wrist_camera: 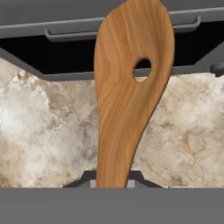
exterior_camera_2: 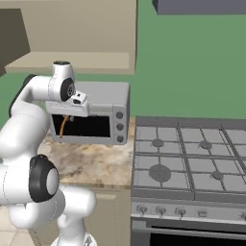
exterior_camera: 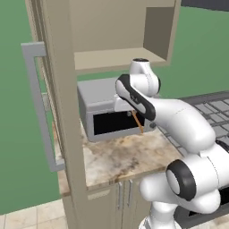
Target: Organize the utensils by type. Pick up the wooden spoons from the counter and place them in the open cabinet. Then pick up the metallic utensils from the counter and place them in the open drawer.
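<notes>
One wooden spoon (wrist_camera: pixel 127 100), orange-brown, with a hole through its blade: clamped by the handle end in the gripper (wrist_camera: pixel 112 179), hanging blade-down above the counter (wrist_camera: pixel 48 131), just in front of the grey microwave (exterior_camera_2: pixel 103 113). Long axis: runs straight out along the fingers. Cabinet (exterior_camera: pixel 114 57): open, its shelf lying above and beyond the microwave, so the spoon's destination is judged up and farther from the hand.

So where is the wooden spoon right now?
The wooden spoon is held in the robot's hand, hanging above the counter right in front of the grey microwave. It shows as a thin orange stick from the left base view.
</notes>
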{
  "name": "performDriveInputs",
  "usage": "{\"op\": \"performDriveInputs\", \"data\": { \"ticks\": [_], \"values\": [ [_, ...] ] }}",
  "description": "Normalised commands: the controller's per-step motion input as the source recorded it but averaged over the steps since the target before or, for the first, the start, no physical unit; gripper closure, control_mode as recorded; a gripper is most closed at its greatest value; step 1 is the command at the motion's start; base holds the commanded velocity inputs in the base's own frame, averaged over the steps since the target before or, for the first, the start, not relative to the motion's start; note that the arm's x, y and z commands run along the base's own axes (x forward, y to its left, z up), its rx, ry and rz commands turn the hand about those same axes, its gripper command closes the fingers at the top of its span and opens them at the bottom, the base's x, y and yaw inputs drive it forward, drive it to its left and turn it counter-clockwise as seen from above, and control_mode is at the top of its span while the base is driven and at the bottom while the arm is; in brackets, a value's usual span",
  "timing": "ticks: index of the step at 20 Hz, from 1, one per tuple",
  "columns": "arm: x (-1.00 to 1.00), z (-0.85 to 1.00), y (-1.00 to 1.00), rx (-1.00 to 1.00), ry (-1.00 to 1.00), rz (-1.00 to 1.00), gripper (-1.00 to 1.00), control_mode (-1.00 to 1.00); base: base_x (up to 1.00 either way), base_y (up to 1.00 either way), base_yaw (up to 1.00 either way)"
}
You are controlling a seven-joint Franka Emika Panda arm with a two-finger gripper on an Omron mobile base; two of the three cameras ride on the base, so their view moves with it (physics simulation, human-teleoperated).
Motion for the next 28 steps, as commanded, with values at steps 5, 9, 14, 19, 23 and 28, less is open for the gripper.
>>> {"op": "performDriveInputs", "data": {
  "ticks": [5, 9, 14, 19, 23, 28],
  "values": [
    [0.0, 0.0, 0.0, 0.0, 0.0, 0.0, 1.0, 1.0, 0.34, 0.17, 0.0],
    [0.0, 0.0, 0.0, 0.0, 0.0, 0.0, 1.0, 1.0, 0.01, 0.0, 0.0],
    [0.0, 0.0, 0.0, 0.0, 0.0, 0.0, 1.0, 1.0, 0.0, 0.0, 0.0],
    [0.0, 0.0, 0.0, 0.0, 0.0, 0.0, 1.0, 1.0, 0.0, 0.0, 0.0],
    [0.0, 0.0, 0.0, 0.0, 0.0, 0.0, 1.0, 1.0, 0.0, 0.0, 0.0],
    [-0.11, 0.14, 0.0, -0.01, -0.08, 0.28, 1.0, -1.0, 0.0, 0.0, 0.0]
  ]
}}
